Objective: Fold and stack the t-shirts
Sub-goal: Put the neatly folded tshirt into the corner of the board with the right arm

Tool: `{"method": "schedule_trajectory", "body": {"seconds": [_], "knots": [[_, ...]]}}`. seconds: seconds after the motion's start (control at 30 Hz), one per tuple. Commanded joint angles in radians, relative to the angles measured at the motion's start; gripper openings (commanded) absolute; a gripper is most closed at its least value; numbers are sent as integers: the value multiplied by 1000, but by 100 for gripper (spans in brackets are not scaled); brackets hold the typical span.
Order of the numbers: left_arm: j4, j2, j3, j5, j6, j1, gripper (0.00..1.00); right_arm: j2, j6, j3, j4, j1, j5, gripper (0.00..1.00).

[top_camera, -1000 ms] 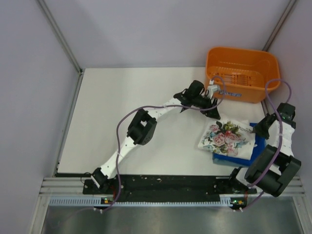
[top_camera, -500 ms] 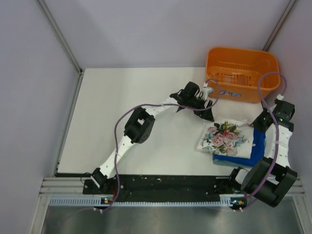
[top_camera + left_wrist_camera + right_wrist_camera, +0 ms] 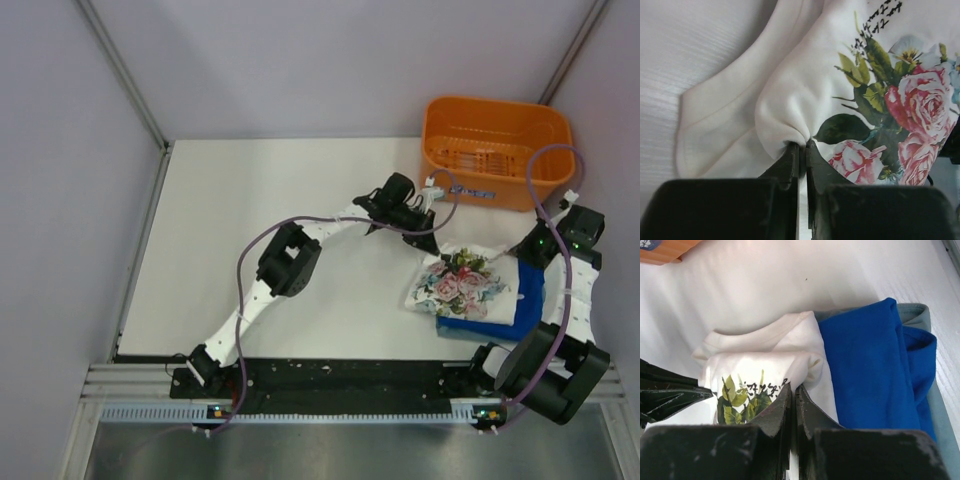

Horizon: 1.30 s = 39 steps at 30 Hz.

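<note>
While the floral shirt (image 3: pixel 462 283) is laid folded on the blue shirt (image 3: pixel 528 300) at the right of the table (image 3: pixel 250 230), near the orange basket (image 3: pixel 495 160), a fold at its far left corner is clamped between the jaws of the left gripper (image 3: pixel 802 147). Its far right edge is nipped by the right gripper (image 3: pixel 791 386), whose jaws are pressed together on the white cloth.

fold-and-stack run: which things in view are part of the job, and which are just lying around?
Job:
- floral t-shirt
- blue t-shirt, lying under it
- left end effector and right end effector, each pinching the floral t-shirt

Just lying about:
- orange basket, far right corner
- table
</note>
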<state>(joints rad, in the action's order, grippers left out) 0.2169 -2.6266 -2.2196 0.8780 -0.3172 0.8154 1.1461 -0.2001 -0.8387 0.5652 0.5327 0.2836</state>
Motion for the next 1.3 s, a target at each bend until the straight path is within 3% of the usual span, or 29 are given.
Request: {"method": "schedule_trajectory", "body": {"seconds": [0.0,0.33,0.53,0.6,0.63,0.67,0.7,0.87,0.9,0.93,1.13,1.27], "knots": [[-54,71,-12,88,3,2,0,-9,25,-14,-54,-5,45,0],[4,203,20,-25,72,-87,0,-72,65,64,-250,-13,137,0],[-16,189,93,-22,60,-78,0,-8,68,72,-292,-14,138,1],[-14,177,107,-27,63,-68,0,30,68,56,-288,-16,134,14],[-14,171,112,-34,64,-62,0,49,64,46,-280,-17,128,27],[-14,163,112,-36,67,-58,5,67,59,27,-257,-16,114,43],[-17,155,112,-46,67,-55,14,84,56,7,-216,-16,85,51],[-21,122,77,-117,84,-45,47,96,-1,-98,34,-17,-185,64],[-1,116,52,-126,90,-47,52,89,-8,-105,71,-16,-193,94],[22,111,41,-131,93,-48,54,78,-19,-106,106,-16,-198,98],[127,169,98,-191,92,-64,56,49,-59,-45,139,-16,-120,97],[137,223,172,-226,93,-65,54,142,-65,-33,133,-16,-45,90]]}}
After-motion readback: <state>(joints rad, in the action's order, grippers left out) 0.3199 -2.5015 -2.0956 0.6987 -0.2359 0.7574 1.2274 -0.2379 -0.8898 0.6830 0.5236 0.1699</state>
